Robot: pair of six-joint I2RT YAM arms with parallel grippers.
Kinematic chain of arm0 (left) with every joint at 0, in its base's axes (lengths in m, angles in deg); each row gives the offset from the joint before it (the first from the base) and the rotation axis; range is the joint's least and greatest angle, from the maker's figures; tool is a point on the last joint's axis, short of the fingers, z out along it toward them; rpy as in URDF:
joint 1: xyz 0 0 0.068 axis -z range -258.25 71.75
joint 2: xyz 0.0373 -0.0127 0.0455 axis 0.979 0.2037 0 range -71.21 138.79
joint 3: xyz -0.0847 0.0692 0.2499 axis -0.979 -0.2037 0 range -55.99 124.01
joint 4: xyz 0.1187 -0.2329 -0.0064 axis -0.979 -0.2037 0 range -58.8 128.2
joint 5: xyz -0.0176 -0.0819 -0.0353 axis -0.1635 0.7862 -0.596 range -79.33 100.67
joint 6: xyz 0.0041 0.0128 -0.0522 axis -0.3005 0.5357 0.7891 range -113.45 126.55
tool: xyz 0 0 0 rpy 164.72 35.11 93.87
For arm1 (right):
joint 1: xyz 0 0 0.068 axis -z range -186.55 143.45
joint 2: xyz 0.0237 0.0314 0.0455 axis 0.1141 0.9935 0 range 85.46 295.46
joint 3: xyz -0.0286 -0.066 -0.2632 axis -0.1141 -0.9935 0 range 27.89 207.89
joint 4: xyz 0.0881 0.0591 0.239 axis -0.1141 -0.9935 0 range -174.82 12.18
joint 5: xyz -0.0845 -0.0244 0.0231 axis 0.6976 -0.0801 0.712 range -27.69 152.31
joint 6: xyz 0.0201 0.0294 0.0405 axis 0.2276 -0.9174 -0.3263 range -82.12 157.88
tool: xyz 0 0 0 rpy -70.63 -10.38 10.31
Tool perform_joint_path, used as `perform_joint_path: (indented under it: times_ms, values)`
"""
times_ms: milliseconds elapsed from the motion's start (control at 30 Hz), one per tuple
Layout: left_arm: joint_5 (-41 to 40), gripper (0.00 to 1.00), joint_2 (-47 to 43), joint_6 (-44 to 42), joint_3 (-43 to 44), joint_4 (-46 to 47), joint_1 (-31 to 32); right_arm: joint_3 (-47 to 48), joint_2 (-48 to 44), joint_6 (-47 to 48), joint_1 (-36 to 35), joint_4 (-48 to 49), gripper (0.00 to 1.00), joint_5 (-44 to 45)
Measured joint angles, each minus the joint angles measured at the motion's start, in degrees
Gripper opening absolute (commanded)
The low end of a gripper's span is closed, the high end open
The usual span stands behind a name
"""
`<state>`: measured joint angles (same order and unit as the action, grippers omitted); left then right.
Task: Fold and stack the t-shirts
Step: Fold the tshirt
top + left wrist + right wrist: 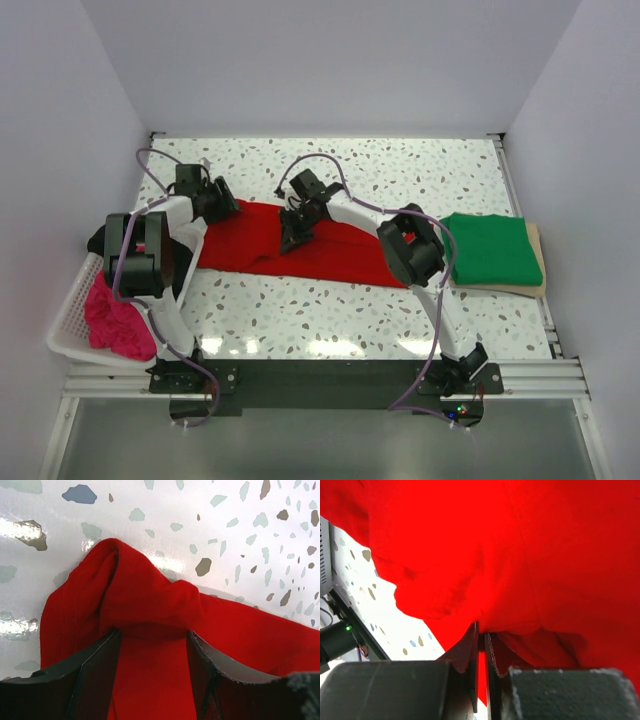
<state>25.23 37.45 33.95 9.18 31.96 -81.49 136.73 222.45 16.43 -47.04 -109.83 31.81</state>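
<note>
Red t-shirt [340, 255] is pinched by right gripper [481, 628], straddled by parted left gripper [154, 633].

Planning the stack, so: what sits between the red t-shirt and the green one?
In the top view, only the right arm's elbow stands between red t-shirt and green t-shirt.

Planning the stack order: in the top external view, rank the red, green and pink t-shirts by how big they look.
1. red t-shirt: spread across the table, clearly largest.
2. green t-shirt: folded flat.
3. pink t-shirt: crumpled in the basket. It looks only slightly smaller than the green one, so the order of these two is unsure.
</note>
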Motion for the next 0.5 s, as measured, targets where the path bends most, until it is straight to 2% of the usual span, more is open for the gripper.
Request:
perform_joint_path:
  times_ms: [367,433,500]
  values:
    - [0.3,0.61,0.0,-1.4,0.0,0.0,0.0,0.2,-1.1,0.5,0.0,-4.2,0.04,3.8]
    - [0.3,0.61,0.0,-1.5,0.0,0.0,0.0,0.2,-1.5,0.9,0.0,-4.9,0.06,4.9]
    - [0.5,0.61,0.0,-1.7,0.0,0.0,0.0,0.2,-1.7,1.0,0.0,-5.3,0.14,5.7]
